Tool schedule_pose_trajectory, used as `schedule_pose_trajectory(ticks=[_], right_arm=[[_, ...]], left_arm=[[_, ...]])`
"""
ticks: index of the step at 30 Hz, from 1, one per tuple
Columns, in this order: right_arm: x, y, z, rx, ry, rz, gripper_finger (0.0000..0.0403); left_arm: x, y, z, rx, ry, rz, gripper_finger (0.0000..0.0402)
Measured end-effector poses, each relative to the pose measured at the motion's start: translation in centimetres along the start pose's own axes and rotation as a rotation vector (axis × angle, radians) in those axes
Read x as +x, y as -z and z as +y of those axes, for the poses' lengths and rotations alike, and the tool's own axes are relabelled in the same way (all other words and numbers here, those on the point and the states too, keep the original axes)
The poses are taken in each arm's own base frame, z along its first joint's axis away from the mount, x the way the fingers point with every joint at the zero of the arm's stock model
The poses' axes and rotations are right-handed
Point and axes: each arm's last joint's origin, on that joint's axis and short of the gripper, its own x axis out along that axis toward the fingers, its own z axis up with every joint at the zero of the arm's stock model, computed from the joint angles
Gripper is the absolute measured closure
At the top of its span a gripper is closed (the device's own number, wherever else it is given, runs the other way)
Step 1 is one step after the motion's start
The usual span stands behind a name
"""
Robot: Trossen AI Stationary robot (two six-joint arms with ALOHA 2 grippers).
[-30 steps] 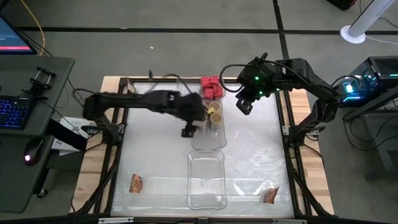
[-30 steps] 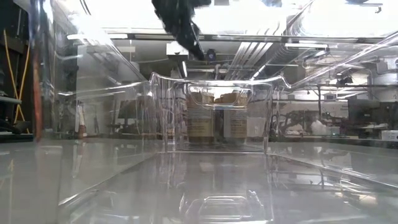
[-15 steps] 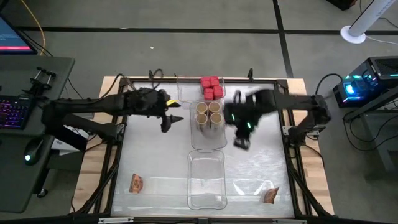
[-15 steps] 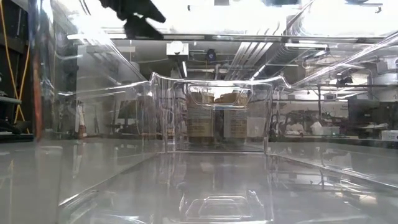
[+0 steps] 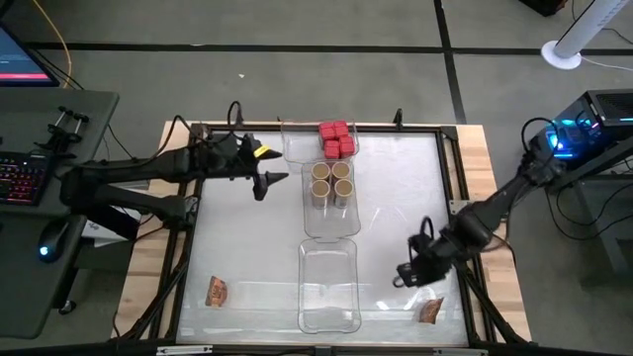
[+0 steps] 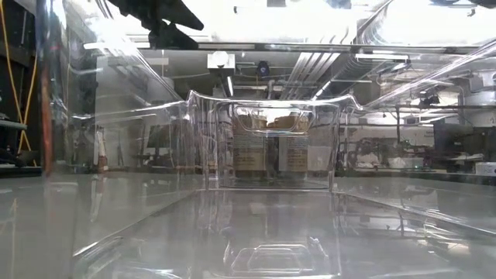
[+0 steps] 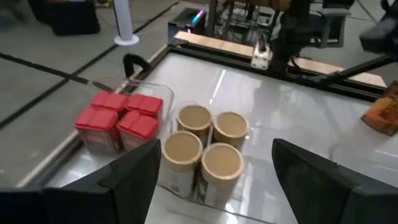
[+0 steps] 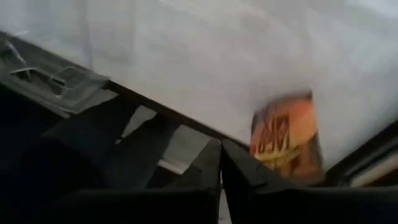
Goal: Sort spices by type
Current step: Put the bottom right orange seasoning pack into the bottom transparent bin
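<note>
High view: right hand (image 5: 408,274) low at lower right, fingers closed and empty, just beside an orange packet (image 5: 429,311), probably lining up a pickup. Left hand (image 5: 269,181) parked upper left, wide open, empty. Red boxes (image 5: 336,139) and jars (image 5: 330,181) already grouped, upper centre.

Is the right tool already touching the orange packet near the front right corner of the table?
Apart. In the high view, the right tool is short of the packet, with bare table between them.
</note>
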Motion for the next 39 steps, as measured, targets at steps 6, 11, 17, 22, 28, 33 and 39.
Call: schedule_pose_trajectory(ticks=[6,11,17,22,28,33,39], right_arm=[[2.0,2.0,-1.9,0.148,0.144,0.095,0.0323],[2.0,2.9,-2.2,0.168,0.166,0.116,0.0232],[1.9,4.2,-2.6,0.228,0.167,0.132,0.0148],[3.0,4.1,-3.5,0.238,0.192,0.103,0.0136],[4.2,2.9,-3.7,0.254,0.161,0.07,0.0135],[5.6,2.5,-3.8,0.26,0.13,0.154,0.0135],[6.4,1.6,-4.4,0.277,0.149,0.144,0.014]], left_arm=[[0.1,-0.3,0.9,-0.018,-0.035,-0.02,0.0108],[0.1,-0.2,1.2,-0.061,-0.046,-0.009,0.0108],[0.1,-0.1,1.2,-0.072,-0.048,-0.006,0.0108],[0.1,0.0,1.2,-0.072,-0.049,0.006,0.0108],[0.1,0.0,1.2,-0.072,-0.049,0.01,0.0108],[0.1,0.1,1.2,-0.072,-0.05,0.015,0.0108],[0.1,0.1,1.2,-0.071,-0.05,0.016,0.0108]])
